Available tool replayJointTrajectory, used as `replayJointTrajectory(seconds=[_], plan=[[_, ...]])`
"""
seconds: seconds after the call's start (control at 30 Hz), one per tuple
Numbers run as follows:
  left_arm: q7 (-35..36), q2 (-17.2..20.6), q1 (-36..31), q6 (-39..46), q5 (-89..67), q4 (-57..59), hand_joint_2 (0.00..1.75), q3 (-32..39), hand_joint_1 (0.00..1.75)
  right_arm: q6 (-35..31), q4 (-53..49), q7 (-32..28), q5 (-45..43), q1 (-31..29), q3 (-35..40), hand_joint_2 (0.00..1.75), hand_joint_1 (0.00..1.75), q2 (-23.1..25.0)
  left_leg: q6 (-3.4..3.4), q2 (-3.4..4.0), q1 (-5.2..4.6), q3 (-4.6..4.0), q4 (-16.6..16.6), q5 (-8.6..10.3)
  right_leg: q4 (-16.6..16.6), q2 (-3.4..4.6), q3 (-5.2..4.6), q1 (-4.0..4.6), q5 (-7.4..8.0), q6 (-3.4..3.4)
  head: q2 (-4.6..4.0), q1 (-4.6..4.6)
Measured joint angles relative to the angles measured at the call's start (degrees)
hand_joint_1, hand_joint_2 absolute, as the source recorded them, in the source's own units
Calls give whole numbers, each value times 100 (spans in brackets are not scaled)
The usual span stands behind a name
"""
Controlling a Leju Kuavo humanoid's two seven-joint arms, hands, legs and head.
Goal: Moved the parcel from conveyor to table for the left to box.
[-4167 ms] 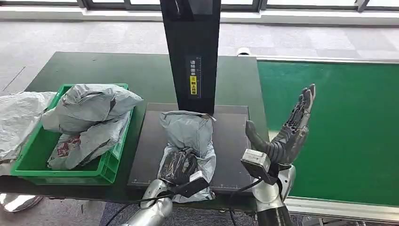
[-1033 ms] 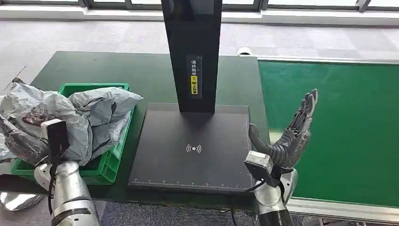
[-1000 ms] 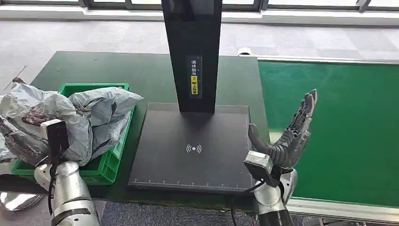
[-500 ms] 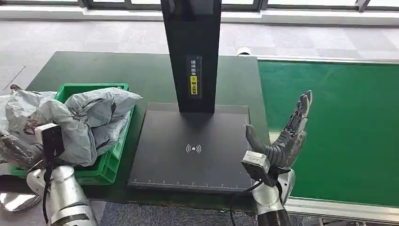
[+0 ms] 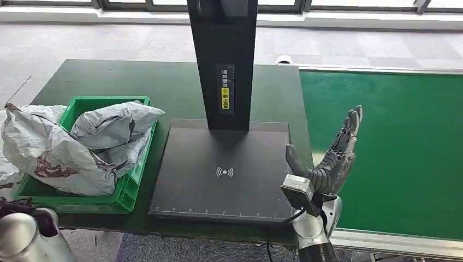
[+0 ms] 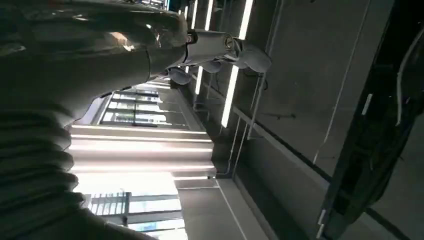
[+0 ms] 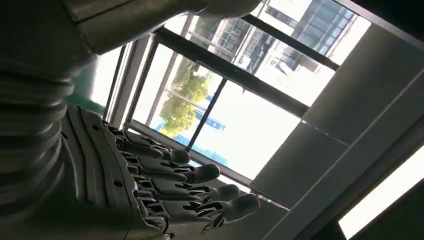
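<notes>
The parcel (image 5: 52, 150), a crumpled grey mailing bag, is seen lying across the near-left corner of the green crate (image 5: 134, 177), at about nine o'clock from the black scanner pad (image 5: 224, 180); it rests partly on the other grey bags (image 5: 114, 123) heaped in the crate and overhangs the crate's left rim, which is judged to mean the boxing step is done or all but done. No hand is seen on the parcel. The left hand cannot be made out: a silver arm part (image 5: 19, 240) is seen at seven o'clock, below the table edge, so whether its fingers are apart or closed cannot be told. The right hand (image 5: 333, 155) is held upright at four o'clock from the pad, over the border between the table (image 5: 164, 82) and the green conveyor (image 5: 393, 147), with fingers spread and nothing in them, presumably kept ready beside the belt for a further parcel. The scanner post (image 5: 224, 60) stands at twelve o'clock of the pad.
</notes>
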Motion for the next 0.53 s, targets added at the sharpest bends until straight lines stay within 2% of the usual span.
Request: replayJointTrajectory(seconds=[0.2,0.53], plan=[[0,44,79,0,68,-529,0,-404,0,0,52,2,28,-11,-2,175,0,0,0,-1,0,1,0,4,1,-2,5,1,1,0,2,0],[2,59,111,-2,-111,-882,0,-540,0,0,85,4,17,-14,-2,175,0,-2,0,-1,0,2,0,4,0,-1,4,0,1,0,2,0]])
